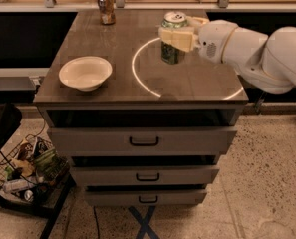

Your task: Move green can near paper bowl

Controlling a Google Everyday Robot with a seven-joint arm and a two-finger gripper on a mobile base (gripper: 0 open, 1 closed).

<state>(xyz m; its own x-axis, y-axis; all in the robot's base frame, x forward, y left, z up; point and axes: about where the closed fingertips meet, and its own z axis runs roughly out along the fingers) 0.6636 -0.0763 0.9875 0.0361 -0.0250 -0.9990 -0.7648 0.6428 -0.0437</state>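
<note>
White rounded-shell arm at right of frame, upper half: smooth bulbous segments with grey seams between them. White domed wrist housing has a small patch of dark dots. Cream-yellow blocky two-finger claw at upper centre, left of the wrist.

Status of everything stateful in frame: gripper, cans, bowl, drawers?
gripper: shut on the green can, above the tabletop, right of centre
green can: upright, gripped
paper bowl: upright, empty, left side of tabletop
brown can: upright, back edge, standing free
drawers: three, none pulled wide open
</note>
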